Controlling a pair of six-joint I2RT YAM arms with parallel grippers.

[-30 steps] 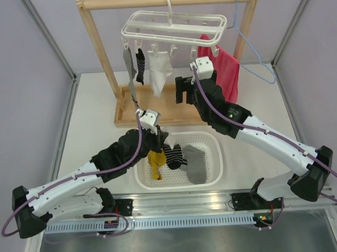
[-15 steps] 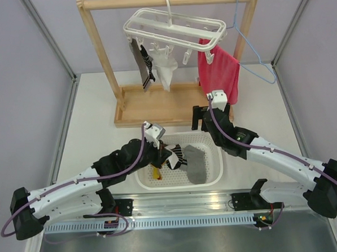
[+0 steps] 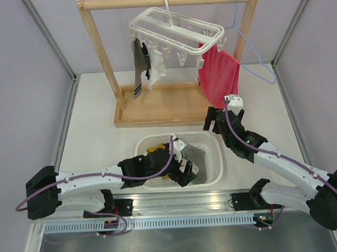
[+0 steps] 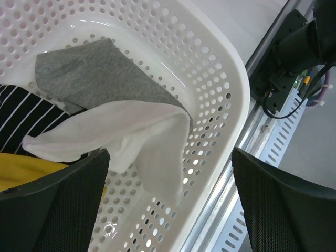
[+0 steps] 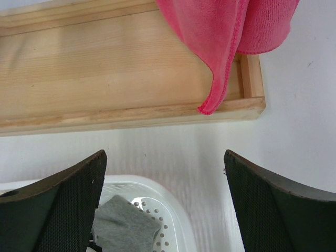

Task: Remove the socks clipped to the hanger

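White sock (image 4: 142, 131) lies in the basket (image 4: 231, 79), below my wide-spread left end effector (image 4: 168, 181). My right end effector (image 5: 165, 191), also wide, hovers by the basket's far rim.

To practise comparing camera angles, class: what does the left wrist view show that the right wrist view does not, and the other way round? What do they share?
Only the left wrist view shows a white sock, a black-and-white striped sock, a yellow sock and the metal rail at the table's edge.

Only the right wrist view shows the red towel hanging down and the wooden base behind it.

Both show the white perforated basket and the grey sock lying in it.
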